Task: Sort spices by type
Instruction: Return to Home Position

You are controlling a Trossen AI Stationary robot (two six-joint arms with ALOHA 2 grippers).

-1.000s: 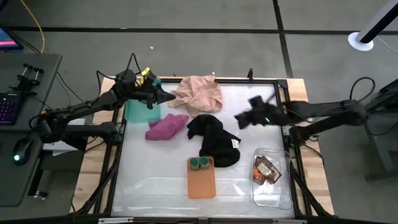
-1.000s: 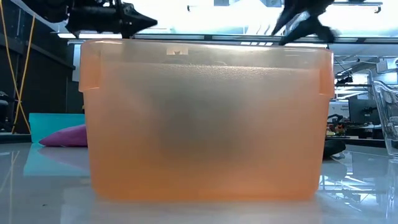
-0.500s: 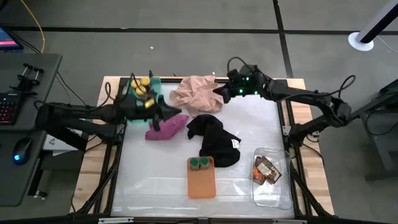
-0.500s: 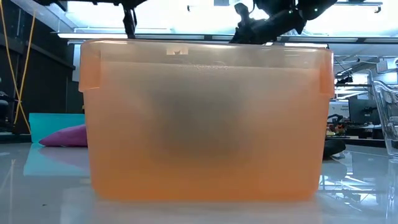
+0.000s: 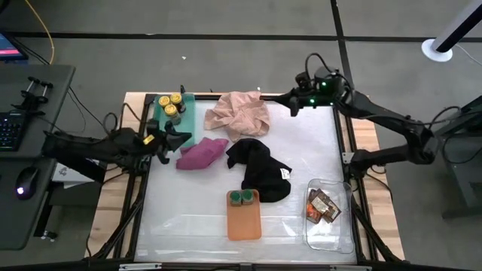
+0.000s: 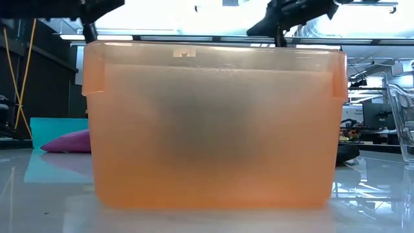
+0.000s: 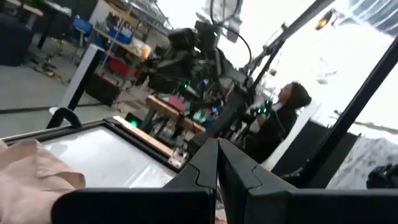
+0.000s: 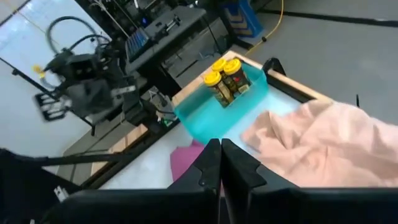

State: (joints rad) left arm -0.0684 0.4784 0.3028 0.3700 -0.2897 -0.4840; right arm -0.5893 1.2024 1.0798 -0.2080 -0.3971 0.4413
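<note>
White bench [image 5: 301, 150]: every spice looks sorted into one of three trays.
Clear tray [image 5: 331, 239]: at 4 o'clock, holding the packets [image 5: 322, 205]. They are probably light, limp and slippery, best pinched by an edge.
Green tray [image 5: 183, 119]: at 10 o'clock, with yellow-lid jars [image 5: 172, 105] clustered at its far end. They look stiff, light and likely smooth; grip across the body below the lid.
Orange tray [image 5: 244, 220]: at 6 o'clock, with two green-lid jars [image 5: 241, 197] at its far end. Same handling.
Left gripper [image 5: 183, 136]: at 9 o'clock, beside the green tray. Jaws pressed together, holding nothing.
Right gripper [image 5: 280, 98]: at 1 o'clock, near the peach cloth [image 5: 241, 113]. Jaws pressed together, empty.
</note>
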